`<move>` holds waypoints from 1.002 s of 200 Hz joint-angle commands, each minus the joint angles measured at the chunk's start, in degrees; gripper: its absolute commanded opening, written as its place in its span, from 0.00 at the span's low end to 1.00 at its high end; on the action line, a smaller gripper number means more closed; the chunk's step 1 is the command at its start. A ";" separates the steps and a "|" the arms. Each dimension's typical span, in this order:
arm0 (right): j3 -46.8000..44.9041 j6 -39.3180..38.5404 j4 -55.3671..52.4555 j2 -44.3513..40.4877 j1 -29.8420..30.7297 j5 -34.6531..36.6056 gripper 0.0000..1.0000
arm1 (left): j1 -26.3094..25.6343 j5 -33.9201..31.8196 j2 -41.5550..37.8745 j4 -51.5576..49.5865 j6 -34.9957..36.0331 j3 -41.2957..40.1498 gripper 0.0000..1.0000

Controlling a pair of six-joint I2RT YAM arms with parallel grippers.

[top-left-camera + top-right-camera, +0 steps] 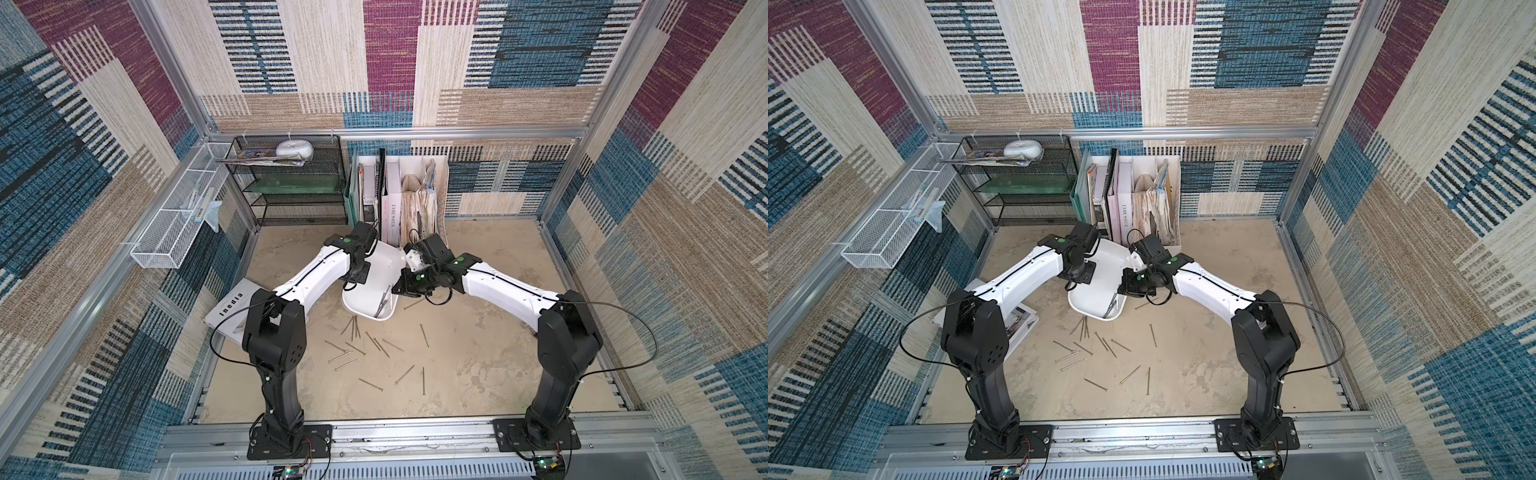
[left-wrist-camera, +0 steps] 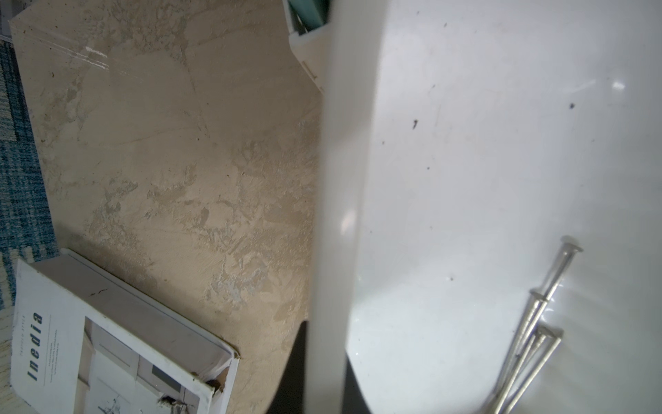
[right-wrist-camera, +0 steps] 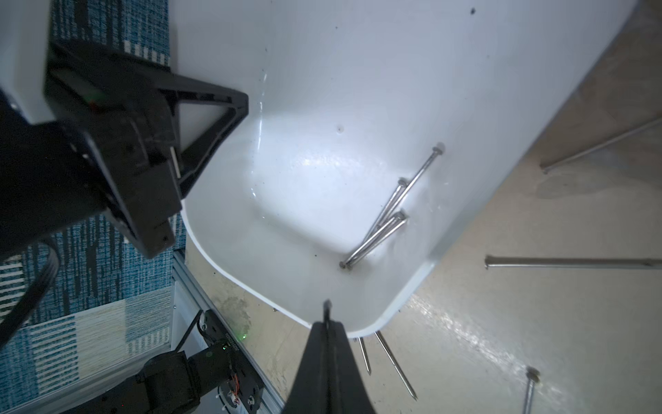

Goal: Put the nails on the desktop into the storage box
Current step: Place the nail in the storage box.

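Left gripper (image 1: 359,272) clamps the tilted box (image 3: 322,89) by its wall; right gripper (image 3: 326,333) is pinched shut at its rim. Nails (image 1: 361,349) (thin, stiff, probably slippery) mostly litter the desk (image 1: 478,353), a few lie inside; I'd pinch mid-shaft.

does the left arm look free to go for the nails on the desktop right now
Probably not: the left gripper is shut on the box wall, holding it tilted, so it would have to let go first. The nails themselves lie uncovered on the desktop.
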 commanded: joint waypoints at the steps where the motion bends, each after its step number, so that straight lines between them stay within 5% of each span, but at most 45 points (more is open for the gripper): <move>1: 2.90 5.54 8.94 3.98 1.53 -5.35 0.00 | 0.04 -0.70 0.70 -0.69 -0.79 0.73 0.00; 37: 2.32 11.82 16.90 9.00 2.66 -6.11 0.00 | -0.06 -1.47 1.27 -1.04 -1.54 0.32 0.00; 89: 1.05 7.00 9.98 4.55 1.45 -0.58 0.00 | -1.23 -3.12 1.85 -1.55 -1.30 -0.48 0.00; 120: -3.99 -0.65 -1.39 -4.34 1.10 4.68 0.30 | -1.29 -4.42 1.30 -2.18 -0.82 -0.65 0.00; 141: -7.99 -6.46 -14.01 -8.63 1.40 16.29 0.42 | -1.31 -5.33 0.64 -2.57 -1.56 -0.83 0.00; 200: -13.75 -11.82 -15.91 -3.83 4.54 25.87 0.50 | -1.64 -5.63 -4.66 3.06 -6.70 -6.28 0.00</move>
